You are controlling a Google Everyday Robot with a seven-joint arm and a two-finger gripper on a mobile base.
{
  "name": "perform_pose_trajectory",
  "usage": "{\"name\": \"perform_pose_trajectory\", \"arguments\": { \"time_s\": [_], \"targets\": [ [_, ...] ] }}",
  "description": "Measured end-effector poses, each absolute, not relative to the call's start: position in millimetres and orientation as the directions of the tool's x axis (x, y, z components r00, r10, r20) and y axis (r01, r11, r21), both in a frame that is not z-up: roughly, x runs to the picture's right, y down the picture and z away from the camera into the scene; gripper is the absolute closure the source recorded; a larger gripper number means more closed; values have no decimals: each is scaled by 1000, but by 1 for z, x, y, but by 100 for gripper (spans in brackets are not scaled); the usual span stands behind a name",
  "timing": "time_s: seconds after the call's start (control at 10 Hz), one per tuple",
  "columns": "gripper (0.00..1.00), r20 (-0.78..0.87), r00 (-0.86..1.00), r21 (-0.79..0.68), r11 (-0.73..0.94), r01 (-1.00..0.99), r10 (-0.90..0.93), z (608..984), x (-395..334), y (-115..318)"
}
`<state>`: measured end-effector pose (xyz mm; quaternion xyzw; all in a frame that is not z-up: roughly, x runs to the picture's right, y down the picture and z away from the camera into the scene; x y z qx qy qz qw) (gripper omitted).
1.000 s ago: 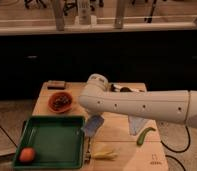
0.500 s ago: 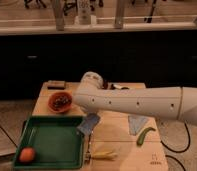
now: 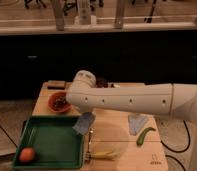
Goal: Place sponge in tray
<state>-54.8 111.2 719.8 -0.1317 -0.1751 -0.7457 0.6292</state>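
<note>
The arm [image 3: 132, 100] reaches from the right edge across the desk [image 3: 114, 132] and ends in a rounded wrist above the upper right corner of the tray [image 3: 52, 141].

- Gripper [image 3: 86, 115]: under the wrist end, mostly hidden by the arm. The fingers appear clamped on the top edge of the sponge [image 3: 84, 124], though the contact point is poorly visible.
- Sponge: hangs tilted, straddling the right rim of the tray near its upper corner. Whether its lower edge touches the rim cannot be determined.
- Tray: at the left front of the desk, with an orange ball [image 3: 26, 155] in the near left corner.
- Other items: a reddish-brown bowl [image 3: 58, 101] just beyond the tray; a small brown block [image 3: 55, 84] behind it; a pale grey-blue cloth patch [image 3: 136, 123] and a green pepper [image 3: 145, 135] to the right; a yellow item [image 3: 103, 154] beside the tray's right rim.
</note>
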Motion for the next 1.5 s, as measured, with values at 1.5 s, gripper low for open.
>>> {"name": "perform_pose_trajectory", "arguments": {
  "time_s": [1.5],
  "targets": [
    [99, 394, -364, 236, -290, 927, -844, 717, -119, 110]
  ]
}}
